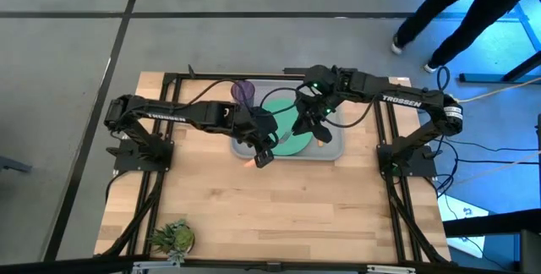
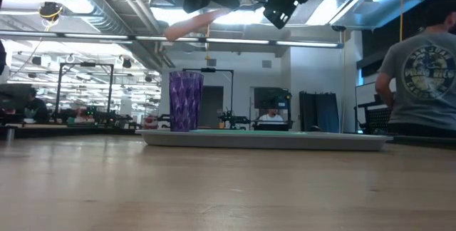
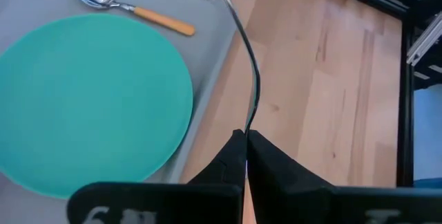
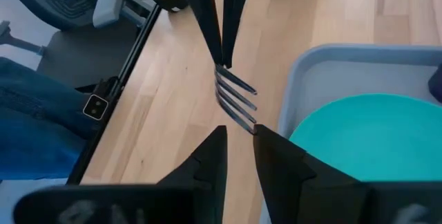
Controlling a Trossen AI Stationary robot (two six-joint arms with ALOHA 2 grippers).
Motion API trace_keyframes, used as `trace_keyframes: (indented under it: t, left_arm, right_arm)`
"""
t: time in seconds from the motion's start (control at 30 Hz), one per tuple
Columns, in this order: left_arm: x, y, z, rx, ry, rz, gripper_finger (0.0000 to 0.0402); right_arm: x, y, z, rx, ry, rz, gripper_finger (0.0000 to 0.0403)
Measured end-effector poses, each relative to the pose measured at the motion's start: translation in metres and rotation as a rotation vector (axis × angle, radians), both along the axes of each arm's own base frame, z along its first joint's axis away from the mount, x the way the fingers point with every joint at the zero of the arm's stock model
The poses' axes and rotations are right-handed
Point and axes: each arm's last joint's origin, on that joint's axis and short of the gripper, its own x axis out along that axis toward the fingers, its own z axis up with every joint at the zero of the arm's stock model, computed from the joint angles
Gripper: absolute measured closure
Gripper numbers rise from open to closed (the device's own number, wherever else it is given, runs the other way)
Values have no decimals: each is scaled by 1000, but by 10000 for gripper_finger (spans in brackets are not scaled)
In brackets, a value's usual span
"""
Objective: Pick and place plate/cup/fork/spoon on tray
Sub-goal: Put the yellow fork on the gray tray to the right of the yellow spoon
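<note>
My left gripper is clamped tight on the thin metal neck of the fork, seen edge-on as a curved sliver running straight out from the closed fingertips. The salmon handle sticks out behind those jaws. The whole thing is held up in the air, above the near edge of the tray.

At the fork's other end my right gripper faces the left one. Its jaws are parted by a narrow gap, and the tips of the tines sit right at that gap, touching one finger as far as I can tell.

Below and to one side of both sets of jaws lies the plate, flat in the tray. Past the plate the spoon rests on the tray floor, bowl up. Farthest from the jaws, the cup stands upright at the tray's back corner.
</note>
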Motion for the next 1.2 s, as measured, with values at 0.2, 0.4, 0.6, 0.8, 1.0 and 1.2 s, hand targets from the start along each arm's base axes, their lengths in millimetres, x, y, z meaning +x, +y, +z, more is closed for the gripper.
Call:
trace_keyframes:
  t: [0.2,0.4,0.6,0.8,1.0,1.2]
  left_arm:
    - [0,0,0,15,0,-8,401]
    - [0,0,0,20,0,-5,401]
    - [1,1,1,34,-10,1,401]
    - [1,1,1,34,-9,0,401]
    - [0,1,1,35,-10,1,401]
    - [0,1,1,34,-11,0,401]
  right_arm:
    - [1,0,1,-3,-15,1,326]
    - [1,0,1,-5,-20,1,326]
    - [6,-1,-5,13,-5,12,326]
    - [12,-1,-11,17,11,17,340]
    - [12,-1,-9,15,-6,17,375]
    - [11,-1,-9,28,-10,27,379]
